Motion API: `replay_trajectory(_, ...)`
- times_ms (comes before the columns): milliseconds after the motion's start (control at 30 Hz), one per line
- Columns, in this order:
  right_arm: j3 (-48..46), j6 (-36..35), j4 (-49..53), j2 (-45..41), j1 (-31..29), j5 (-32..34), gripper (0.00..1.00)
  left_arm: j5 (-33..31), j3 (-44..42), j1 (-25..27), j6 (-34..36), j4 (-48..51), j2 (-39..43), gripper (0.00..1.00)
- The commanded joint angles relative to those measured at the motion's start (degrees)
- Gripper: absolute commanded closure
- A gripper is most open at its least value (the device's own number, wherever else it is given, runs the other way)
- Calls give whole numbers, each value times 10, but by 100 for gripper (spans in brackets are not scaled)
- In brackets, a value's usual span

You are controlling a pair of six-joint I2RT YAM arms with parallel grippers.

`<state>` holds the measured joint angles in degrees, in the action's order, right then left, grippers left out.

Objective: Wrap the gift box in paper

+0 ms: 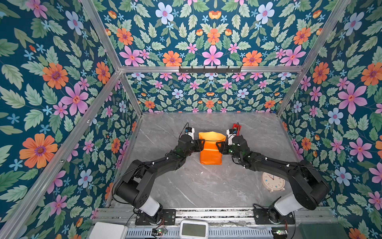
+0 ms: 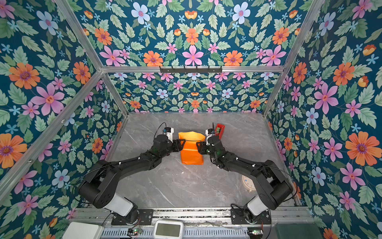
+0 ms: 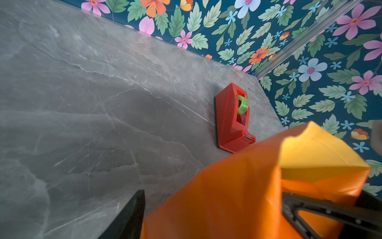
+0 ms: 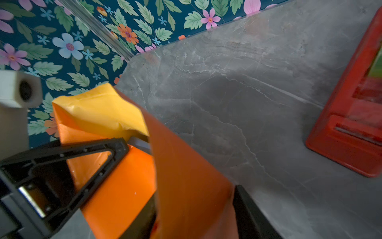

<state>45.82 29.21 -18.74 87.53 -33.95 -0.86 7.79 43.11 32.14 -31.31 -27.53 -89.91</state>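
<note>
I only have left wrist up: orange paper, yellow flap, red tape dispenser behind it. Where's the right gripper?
Observer: In both top views the right gripper is at the right side of the paper, straight across from the left gripper.
Operator: Is it gripping?
Observer: The right wrist view shows a fold of the paper between its jaws. It isn't clamped.
Operator: Anything else around?
Observer: A pale round clock lies near the front, on the right.
</note>
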Motion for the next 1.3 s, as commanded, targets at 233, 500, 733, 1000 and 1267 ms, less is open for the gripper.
replay_trajectory(233,37,-69,151,-2,-4,72,58,-75,8,21,83,63,-4,55)
replay_trajectory(500,82,-85,189,16,-28,109,81,-117,17,47,110,76,-13,64)
replay_trajectory(733,94,-86,202,8,-30,98,79,-123,19,51,112,73,-17,66)
replay_trajectory(1000,69,-80,214,-98,12,-73,37,-128,19,51,113,76,-19,67)
replay_trajectory(1267,57,-54,232,-118,119,-194,51,-127,15,51,113,75,-16,68)
